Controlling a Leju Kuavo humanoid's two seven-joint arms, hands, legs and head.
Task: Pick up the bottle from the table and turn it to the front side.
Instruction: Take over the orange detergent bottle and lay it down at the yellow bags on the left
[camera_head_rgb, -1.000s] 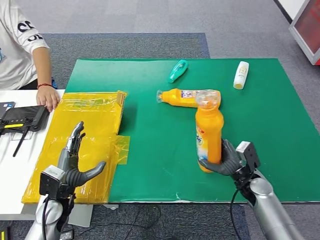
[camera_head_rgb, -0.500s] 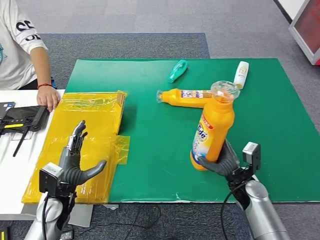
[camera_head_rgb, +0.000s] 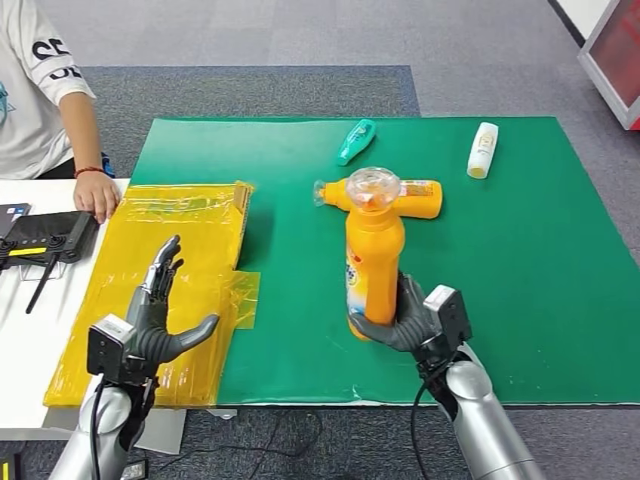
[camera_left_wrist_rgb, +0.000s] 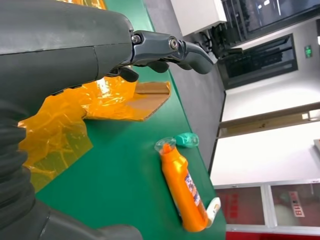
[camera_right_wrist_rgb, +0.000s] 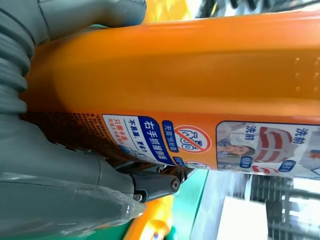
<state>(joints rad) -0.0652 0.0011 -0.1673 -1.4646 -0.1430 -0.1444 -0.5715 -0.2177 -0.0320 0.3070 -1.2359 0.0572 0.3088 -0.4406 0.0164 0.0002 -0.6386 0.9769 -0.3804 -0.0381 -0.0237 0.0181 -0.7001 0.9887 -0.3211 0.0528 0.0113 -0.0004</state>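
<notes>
The orange bottle (camera_head_rgb: 373, 262), grasped by the right hand (camera_head_rgb: 404, 322), has been righted and shifted nearer the yellow bag (camera_head_rgb: 162, 290); turning continues.

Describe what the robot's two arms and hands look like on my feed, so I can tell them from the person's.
Both arms are silver metal tubes ending in dark grey, many-fingered hands: the left hand and right hand. Each wrist carries a boxy camera module with a pale top, and a black cable loops beside each forearm. Wrist views show a grey ribbed cover and a thick grey thumb.
</notes>
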